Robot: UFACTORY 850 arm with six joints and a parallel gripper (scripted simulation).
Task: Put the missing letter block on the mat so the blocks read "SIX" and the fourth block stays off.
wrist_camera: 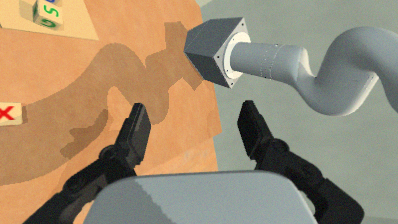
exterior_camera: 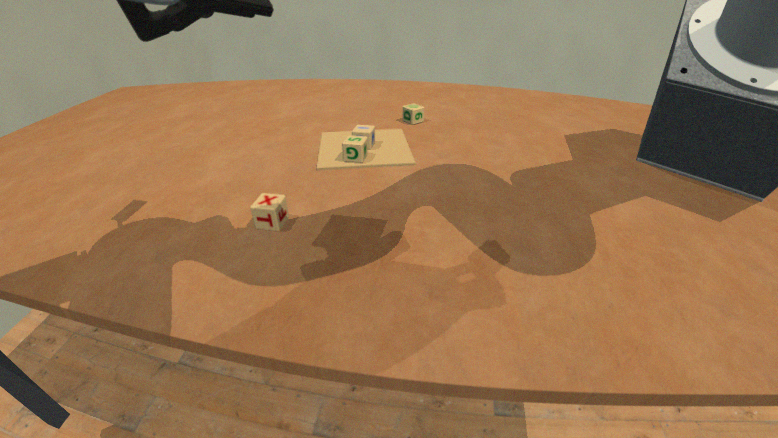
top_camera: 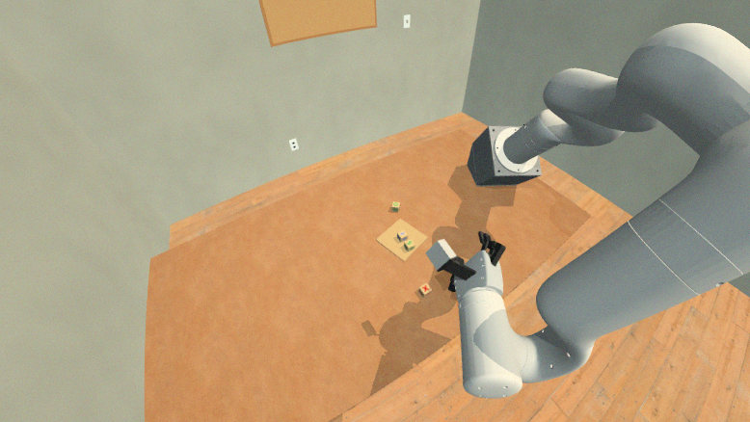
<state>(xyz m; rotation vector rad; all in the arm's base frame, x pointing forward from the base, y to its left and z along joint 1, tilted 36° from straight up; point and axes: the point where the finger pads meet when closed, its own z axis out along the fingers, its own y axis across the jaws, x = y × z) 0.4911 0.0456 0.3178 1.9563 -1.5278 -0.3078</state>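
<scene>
The tan mat (top_camera: 388, 240) (exterior_camera: 391, 153) (wrist_camera: 75, 27) holds two blocks side by side. One has a green S on top (top_camera: 410, 244) (exterior_camera: 354, 147) (wrist_camera: 50, 12), the other a blue letter on top (top_camera: 402, 235) (exterior_camera: 363, 133). A block with a red X on top (top_camera: 425, 289) (exterior_camera: 268, 211) (wrist_camera: 9, 114) lies off the mat on the table, nearer my gripper. A green-lettered block (top_camera: 395, 206) (exterior_camera: 413, 113) lies off the mat on its far side. My gripper (top_camera: 467, 254) (wrist_camera: 194, 113) is open and empty. It hangs high in the air, to one side of the X block, over the table.
The robot's dark base box (top_camera: 503, 157) (exterior_camera: 707, 136) (wrist_camera: 215, 50) stands on the table beyond the mat. The arm's shadow runs across the table between the base and the X block. The table top lies below my gripper.
</scene>
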